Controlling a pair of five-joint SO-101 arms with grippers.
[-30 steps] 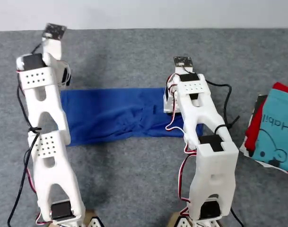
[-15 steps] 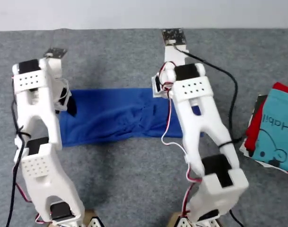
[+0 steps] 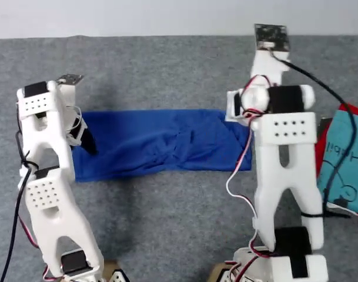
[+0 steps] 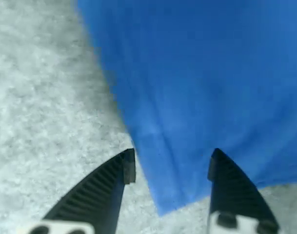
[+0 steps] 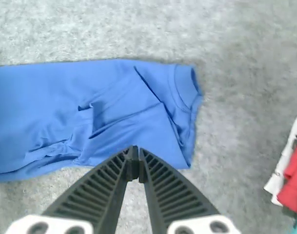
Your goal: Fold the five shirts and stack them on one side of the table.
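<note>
Grey tabletop [image 3: 167, 223] carries blue shirt [image 3: 155, 144] as long strip at centre, shirt pile [image 3: 343, 158] at right edge. Left claw [image 4: 172, 158] wide open, empty, straddling strip's corner; right claw [image 5: 136, 151] closed, empty, above collar end. We judge crosswise fold next: we must grip corner

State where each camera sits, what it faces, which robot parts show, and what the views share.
High view: fixed above, looking down on the grey table; both arms show, blue shirt between them, shirt pile beside the right arm.
Left wrist view: on the left arm, facing down at the shirt's edge; open left gripper shows.
Right wrist view: on the right arm, facing the shirt's collar end; shut right gripper shows.
Shared: all three show the blue shirt.
</note>
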